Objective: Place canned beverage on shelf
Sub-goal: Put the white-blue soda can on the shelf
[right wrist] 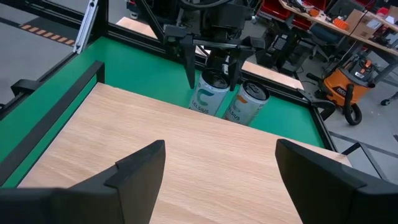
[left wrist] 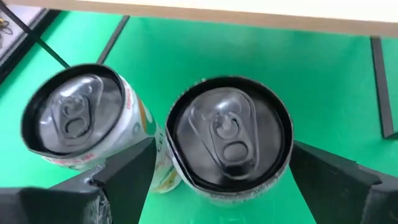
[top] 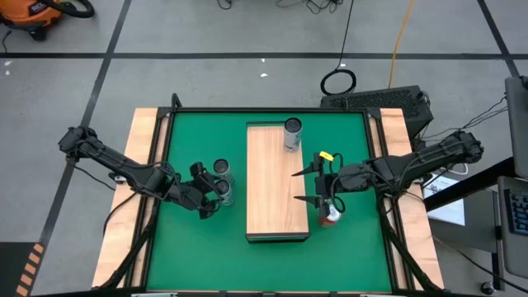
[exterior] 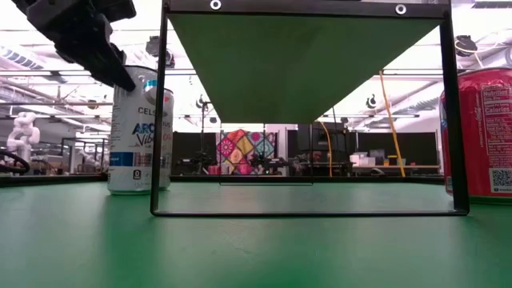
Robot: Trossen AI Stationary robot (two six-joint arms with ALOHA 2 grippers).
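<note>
The light-wood shelf [top: 276, 186] lies in the middle of the green table; one silver can [top: 292, 134] stands upright on its far end. Two white cans stand on the table left of the shelf, a far one [top: 221, 168] and a near one [top: 224, 192]. My left gripper [top: 211, 198] is open, its fingers [left wrist: 134, 174] on either side of the near can's top [left wrist: 227, 134], close to its wall. It also shows in the right wrist view [right wrist: 211, 62] and the low view [exterior: 96, 44]. My right gripper [top: 307, 186] is open and empty over the shelf's right edge. A red can [top: 331, 214] stands on the table just beside it.
The shelf's board [right wrist: 186, 155] is bare under my right gripper. The second white can [left wrist: 78, 121] stands right beside my left gripper's one finger. A black frame [top: 173, 107] rims the table. In the low view the red can [exterior: 480, 132] stands at the right.
</note>
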